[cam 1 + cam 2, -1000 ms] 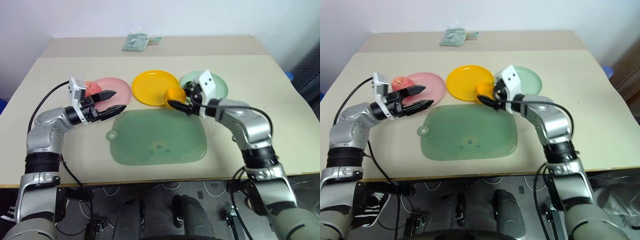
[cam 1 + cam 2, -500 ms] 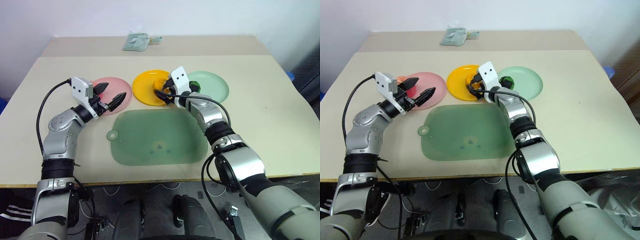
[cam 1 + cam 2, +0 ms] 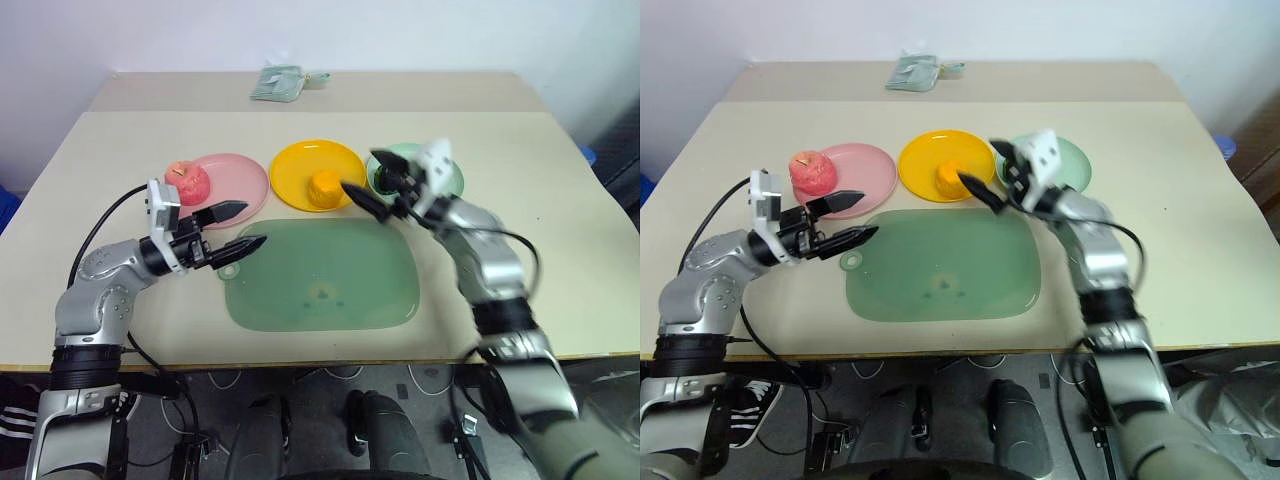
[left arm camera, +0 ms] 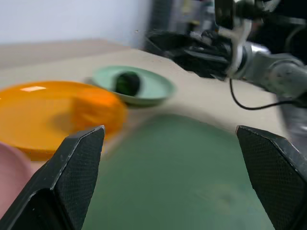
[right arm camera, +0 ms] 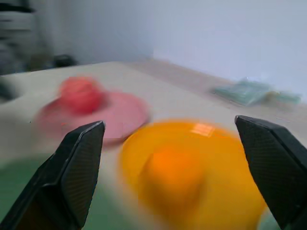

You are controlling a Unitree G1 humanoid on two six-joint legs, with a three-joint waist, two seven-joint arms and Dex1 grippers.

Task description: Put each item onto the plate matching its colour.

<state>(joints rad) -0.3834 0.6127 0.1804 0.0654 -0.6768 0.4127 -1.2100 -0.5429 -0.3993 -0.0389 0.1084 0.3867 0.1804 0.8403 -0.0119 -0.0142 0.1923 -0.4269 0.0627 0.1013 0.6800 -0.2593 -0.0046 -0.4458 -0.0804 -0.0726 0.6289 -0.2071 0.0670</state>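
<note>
**All three fruits sit on matching plates**

Take the yellow plate (image 3: 316,172) as the middle mark. The orange citrus (image 3: 325,186) rests on it, toward its near edge. To its left lies the pink plate (image 3: 238,178), with the pink-red apple (image 3: 187,180) on that plate's far left side. To its right is the mint green plate (image 3: 1070,165), and the dark green ball (image 4: 127,83) sits inside it.

In front of the yellow plate spreads the translucent green mat (image 3: 325,275). The left gripper (image 3: 238,227) hovers over the mat's left corner, fingers spread apart and empty. The right gripper (image 3: 372,186) hangs just right of the yellow plate, fingers wide apart, holding nothing.

A grey-green cloth bundle (image 3: 279,81) lies well behind the yellow plate.
</note>
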